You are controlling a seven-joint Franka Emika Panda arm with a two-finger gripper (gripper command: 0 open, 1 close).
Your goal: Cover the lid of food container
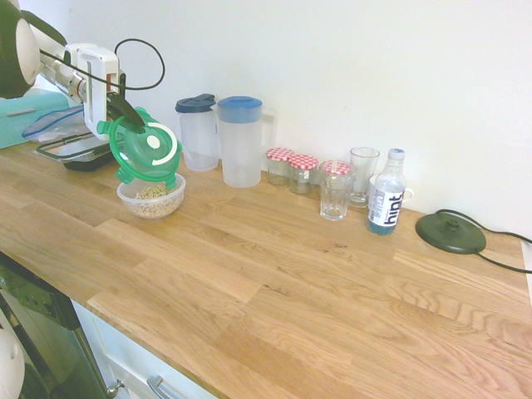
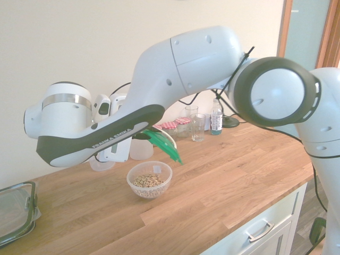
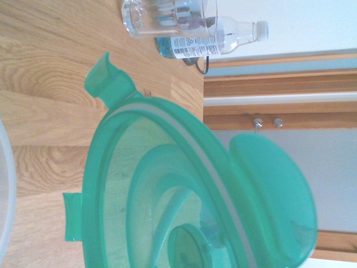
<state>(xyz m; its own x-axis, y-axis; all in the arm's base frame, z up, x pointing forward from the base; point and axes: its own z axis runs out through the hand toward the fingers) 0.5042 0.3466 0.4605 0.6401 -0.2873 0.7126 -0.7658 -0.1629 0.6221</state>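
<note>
Lid (image 1: 146, 150) hangs tilted in pinched fingers (image 1: 125, 109) above grain-filled food container (image 1: 151, 198).

White arm (image 2: 180, 69), black "FRANKA EMIKA" band

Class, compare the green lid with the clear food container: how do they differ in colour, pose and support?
The lid is green with a white ring; the food container is clear, showing beige grains. The lid is tilted steeply in the air, held by the gripper; the container sits upright on the wooden counter. Both are round and similar in width.
</note>
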